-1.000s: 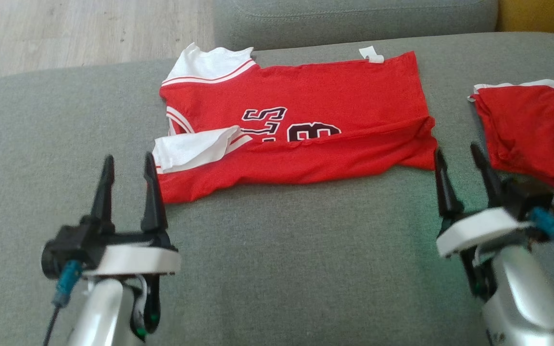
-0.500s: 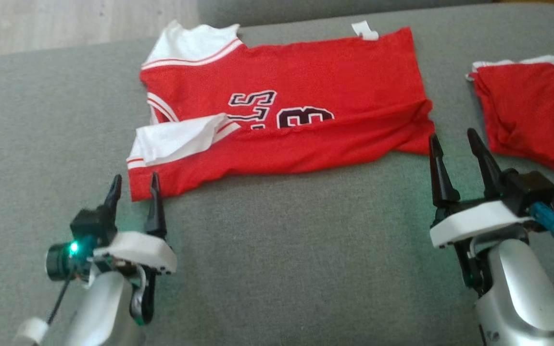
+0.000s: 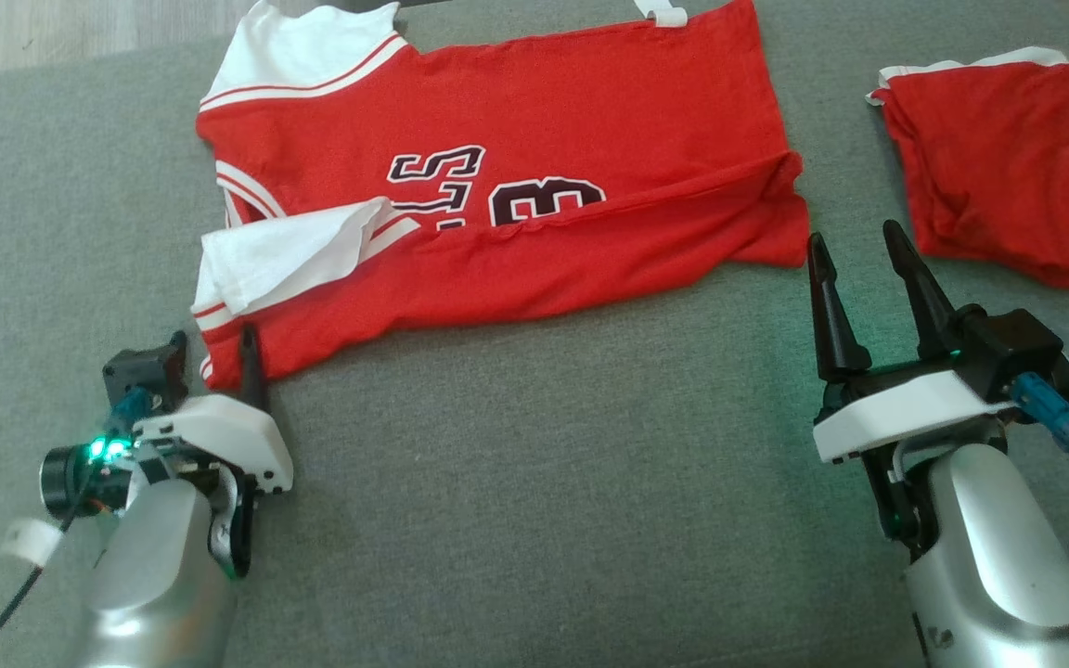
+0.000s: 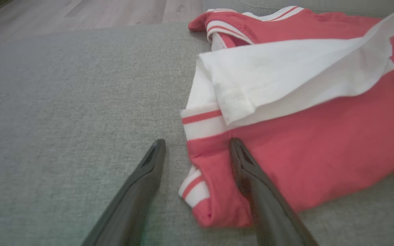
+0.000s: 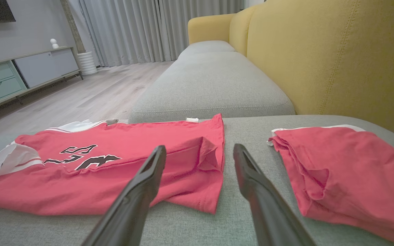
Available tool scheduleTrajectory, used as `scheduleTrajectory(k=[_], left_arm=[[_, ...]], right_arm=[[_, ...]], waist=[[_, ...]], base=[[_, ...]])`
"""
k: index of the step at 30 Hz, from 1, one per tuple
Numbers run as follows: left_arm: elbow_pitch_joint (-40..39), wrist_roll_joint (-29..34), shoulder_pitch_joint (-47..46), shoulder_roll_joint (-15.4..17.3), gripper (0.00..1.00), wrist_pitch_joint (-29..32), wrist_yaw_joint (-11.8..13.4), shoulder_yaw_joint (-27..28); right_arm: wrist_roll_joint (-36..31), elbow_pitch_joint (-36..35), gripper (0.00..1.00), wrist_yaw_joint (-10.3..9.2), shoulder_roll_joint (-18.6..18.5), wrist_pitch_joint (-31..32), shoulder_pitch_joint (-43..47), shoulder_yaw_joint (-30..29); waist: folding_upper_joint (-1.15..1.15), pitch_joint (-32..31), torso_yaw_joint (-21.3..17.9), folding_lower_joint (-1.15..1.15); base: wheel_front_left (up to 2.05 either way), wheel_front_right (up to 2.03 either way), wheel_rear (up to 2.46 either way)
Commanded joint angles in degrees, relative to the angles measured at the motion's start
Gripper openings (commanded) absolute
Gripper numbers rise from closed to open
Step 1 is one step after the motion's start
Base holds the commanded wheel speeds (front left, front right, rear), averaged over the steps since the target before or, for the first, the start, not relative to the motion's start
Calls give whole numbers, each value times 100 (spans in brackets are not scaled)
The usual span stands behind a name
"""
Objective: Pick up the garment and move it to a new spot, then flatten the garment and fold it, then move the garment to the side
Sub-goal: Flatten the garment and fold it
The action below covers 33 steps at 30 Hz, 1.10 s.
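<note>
Light, limp and sure to sag, the red jersey (image 3: 534, 186) lies at upper centre on the grey cushion (image 3: 534, 482), best pinched at its lower corners, where the left hand (image 3: 212, 336) and right hand (image 3: 854, 234) stand open.

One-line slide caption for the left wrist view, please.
Jaws open, the left gripper straddles the striped corner of the red jersey, which lies partly folded on the grey cushion.

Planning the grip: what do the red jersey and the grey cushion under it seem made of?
Red jersey: thin, soft matte knit, probably cotton or polyester; it creases and folds limply. Grey cushion: coarse woven upholstery, matte; a flecked weave shows.
</note>
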Motion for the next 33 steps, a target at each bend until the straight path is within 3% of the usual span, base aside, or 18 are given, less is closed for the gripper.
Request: scheduleTrajectory(k=[1,2,3,4,11,18,33], left_arm=[[152,1,-50,143,100,233,-71,59],[221,-16,-60,143,89,305,-82,51],[271,-30,-73,144,35,347,-82,50],[297,-44,-83,144,0,357,-71,54],[40,-113,-216,168,0,-288,92,189],[-762,-4,-353,94,0,-947,-72,24],[-1195,107,-375,58,0,-709,-143,-326]], right_arm=[[4,-187,100,-4,69,-9,-189,144],[5,-180,100,-4,72,-7,-206,153],[7,-172,100,-4,75,-5,-223,165],[8,-162,100,-4,79,0,-236,177],[-77,59,100,-4,89,346,-329,183],[-275,530,100,-4,101,1029,-562,-212],[274,2325,100,-4,107,1880,-1593,-692]], waist=[[0,-15,-18,-1],[0,-26,-23,-1],[0,-39,-26,-1],[0,-54,-26,-1],[0,-152,82,-1],[0,-162,309,-1],[0,8,600,-1]], base=[[0,0,0],[0,0,0],[0,0,0],[0,0,0],[0,0,0],[0,0,0],[0,0,0]])
